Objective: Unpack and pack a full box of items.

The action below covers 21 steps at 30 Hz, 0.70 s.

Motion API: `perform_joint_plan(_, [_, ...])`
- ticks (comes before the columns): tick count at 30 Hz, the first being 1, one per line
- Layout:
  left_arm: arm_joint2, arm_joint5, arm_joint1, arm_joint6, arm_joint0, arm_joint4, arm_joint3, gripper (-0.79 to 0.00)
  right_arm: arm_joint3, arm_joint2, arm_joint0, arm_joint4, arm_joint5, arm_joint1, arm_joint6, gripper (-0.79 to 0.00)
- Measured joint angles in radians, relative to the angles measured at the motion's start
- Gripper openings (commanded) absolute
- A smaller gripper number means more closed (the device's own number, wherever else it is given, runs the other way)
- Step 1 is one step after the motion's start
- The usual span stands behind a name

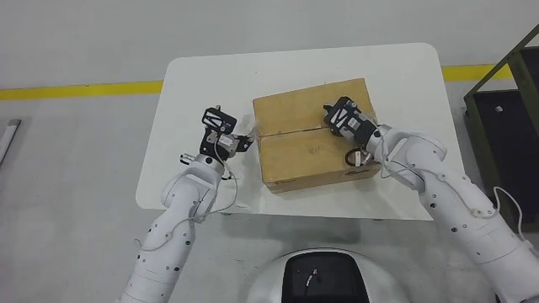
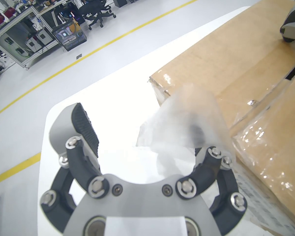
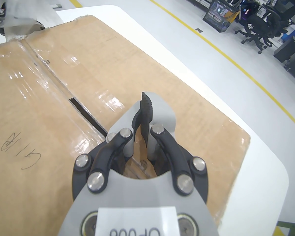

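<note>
**Q:** How many boxes are at the packing station?
**A:** One cardboard box [image 1: 313,135], on one white table [image 1: 202,93].
**Q:** And how many grippers?
**A:** Two: one left gripper [image 1: 224,128] and one right gripper [image 1: 340,116].
**Q:** Anything else to count?
**A:** One strip of clear tape [image 2: 186,119] and two yellow floor lines [image 1: 76,91].

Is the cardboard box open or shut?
Shut. Both top flaps of the cardboard box lie flat, with only a thin dark gap along their seam.
</note>
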Motion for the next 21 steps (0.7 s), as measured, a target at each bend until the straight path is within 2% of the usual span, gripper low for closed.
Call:
perform_joint_plan(9, [-0.017,0.003,-0.007,-0.018,-0.009,-0.003,-0.026,0.000,-0.002,0.008,-0.001,-0.002,0.001,-0.004,0.002,-0.785])
perform_joint_plan(21, [0.044,0.011,-0.038,-0.039,-0.144,0.047,0.000,0.000,-0.029,0.065,-0.020,0.096,0.043,-0.008,0.039,-0.785])
